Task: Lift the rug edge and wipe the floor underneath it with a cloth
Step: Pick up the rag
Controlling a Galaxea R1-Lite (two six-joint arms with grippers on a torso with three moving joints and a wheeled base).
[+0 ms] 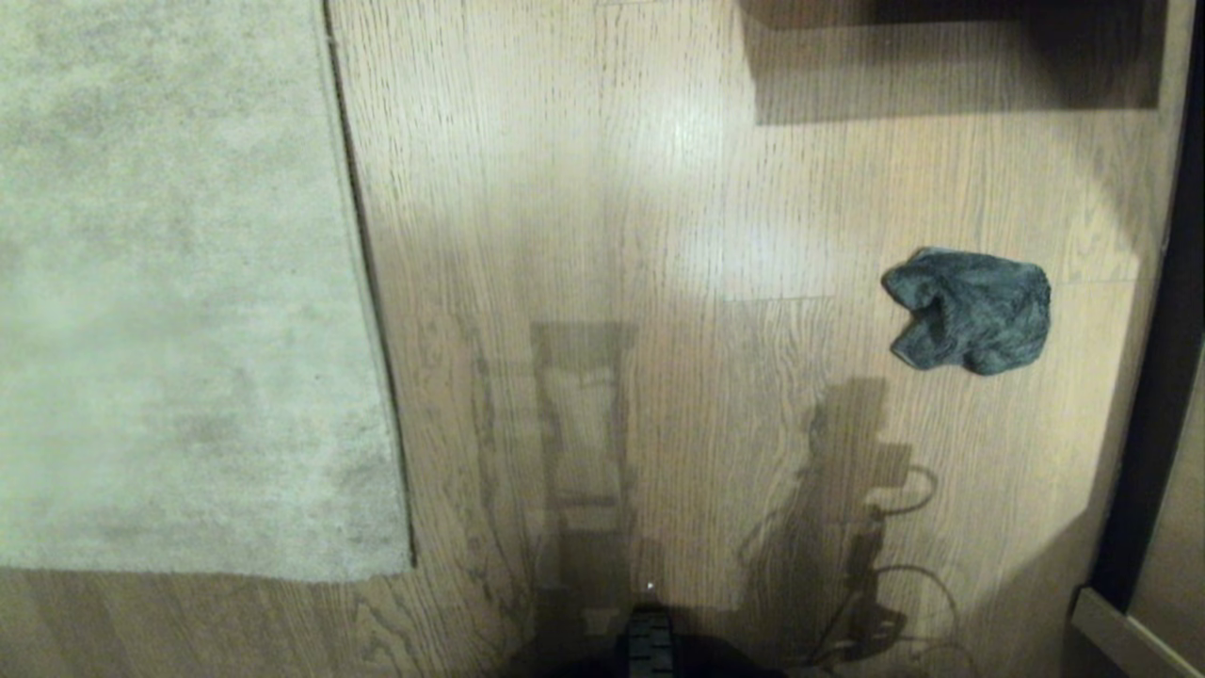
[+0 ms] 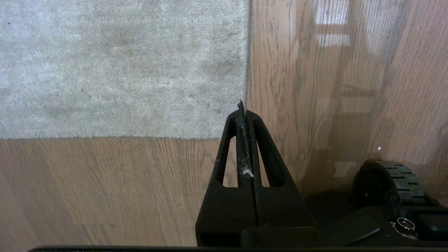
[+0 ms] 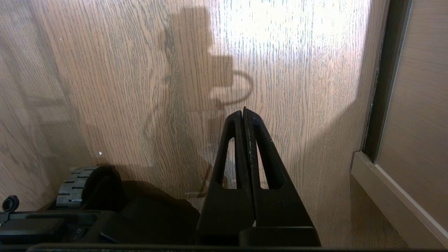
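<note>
A pale grey-beige rug (image 1: 169,301) lies flat on the left, its rug edge (image 1: 367,282) running straight down to a square corner (image 1: 407,565). The dark teal-grey cloth (image 1: 970,309) sits crumpled on the wood-grain floor (image 1: 612,235) at the right, well apart from the rug. Neither arm shows in the head view. My left gripper (image 2: 244,109) is shut and empty, with a bit of lint between its fingers, hanging above the rug corner (image 2: 241,134). Over bare floor (image 3: 140,87) my right gripper (image 3: 243,112) is shut and empty; the cloth is not in that view.
A dark vertical frame (image 1: 1167,330) and a pale baseboard (image 1: 1125,640) border the floor at the right. A dark shadowed block (image 1: 951,56) sits at the top right. My base wheels (image 2: 388,182) (image 3: 75,185) show at floor level.
</note>
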